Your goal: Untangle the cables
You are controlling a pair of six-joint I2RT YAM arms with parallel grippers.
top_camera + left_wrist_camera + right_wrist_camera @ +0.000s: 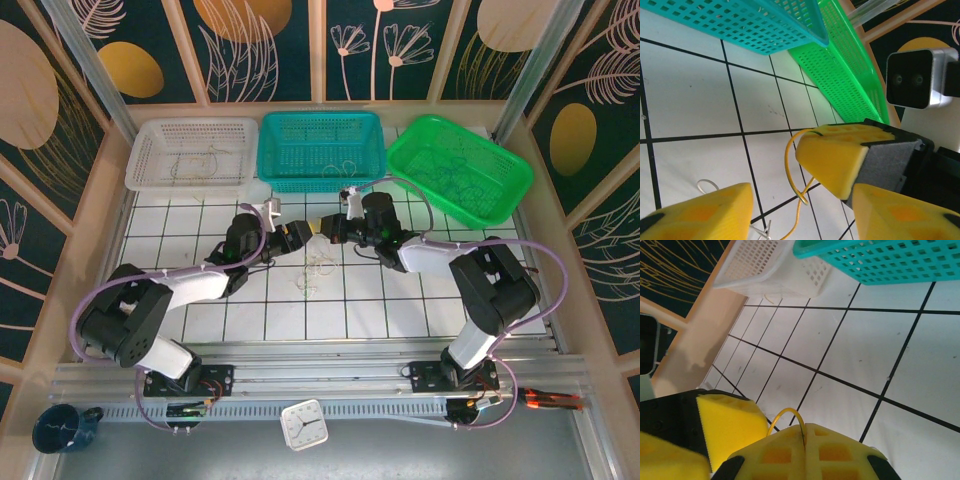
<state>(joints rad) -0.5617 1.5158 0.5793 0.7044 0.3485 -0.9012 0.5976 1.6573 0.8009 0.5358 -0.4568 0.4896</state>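
Jaws of our right gripper [804,437] are clenched on a loop of yellow cable [786,414]; those of our left gripper [800,217] stand apart around the hanging strand. We should close squarely on it, then draw apart slowly. Overhead we get the other cables [316,268], tangled on the table [380,310] beneath; the wrists give the pinch

Your arms reach inward, tips nearly touching: left gripper [303,236] jaws parted, right gripper [325,226] fingers pressed together on a yellow cable [787,409].
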